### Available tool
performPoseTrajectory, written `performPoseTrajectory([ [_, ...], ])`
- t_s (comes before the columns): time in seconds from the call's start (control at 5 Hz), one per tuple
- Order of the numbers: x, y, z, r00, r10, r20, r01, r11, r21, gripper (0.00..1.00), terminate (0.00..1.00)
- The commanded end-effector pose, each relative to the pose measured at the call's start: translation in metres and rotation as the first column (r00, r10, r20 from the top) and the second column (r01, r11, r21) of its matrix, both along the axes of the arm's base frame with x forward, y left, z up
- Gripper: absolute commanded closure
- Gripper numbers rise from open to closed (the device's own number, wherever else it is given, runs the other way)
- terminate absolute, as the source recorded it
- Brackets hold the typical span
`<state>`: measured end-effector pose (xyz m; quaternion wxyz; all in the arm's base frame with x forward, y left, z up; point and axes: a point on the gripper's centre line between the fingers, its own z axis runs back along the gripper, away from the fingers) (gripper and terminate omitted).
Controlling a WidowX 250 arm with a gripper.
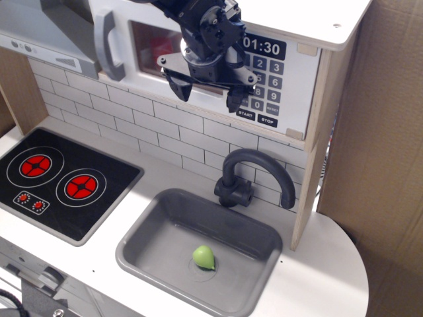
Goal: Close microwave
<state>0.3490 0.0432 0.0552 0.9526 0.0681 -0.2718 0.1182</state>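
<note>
The microwave sits up at the top of the toy kitchen, and its white door looks nearly flat against the front now, the grey handle out at the far end from the hinge, away from the hand. The hand hangs right in front of the door's lower edge, next to the black keypad, with its two dark fingers spread apart and pointing down. It is released, grasping nothing; whether the body above the fingers is pressing on the door I cannot tell from here.

To my eye this is the very end of the closing step. The door appears shut or within a hair of it. Through the clear window something reddish shows inside, but it is too dim to make out.

If the door is not fully seated, the next move would call for a last gentle push straight into the door face, square on, not sideways, since the keypad is just beside the hand. If it is seated, the hand only needs to back away from the door and come clear, watching the dark tap that stands below it over the grey sink. A small green thing lies in the sink, and the stove is on the bench well below the hand, toward the handle side; neither has any part in this.
</note>
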Motion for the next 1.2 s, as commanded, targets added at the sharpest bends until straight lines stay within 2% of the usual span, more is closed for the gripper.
performPoseTrajectory([
  [0.0,0.016,0.001,0.026,0.996,0.0,0.092,-0.001,1.0,0.006,0.0,0.0],
  [0.2,-0.005,-0.011,0.025,0.995,0.064,-0.079,-0.068,0.996,-0.052,0.0,0.0],
  [0.4,-0.037,-0.025,0.024,0.965,0.104,-0.241,-0.131,0.986,-0.1,0.0,0.0],
  [0.6,-0.054,-0.028,0.021,0.947,0.075,-0.314,-0.116,0.987,-0.114,0.0,0.0],
  [0.8,-0.056,-0.028,0.015,0.959,0.061,-0.277,-0.098,0.988,-0.122,0.0,0.0],
  [1.0,-0.056,-0.028,0.015,0.959,0.061,-0.277,-0.098,0.988,-0.122,0.0,1.0],
])
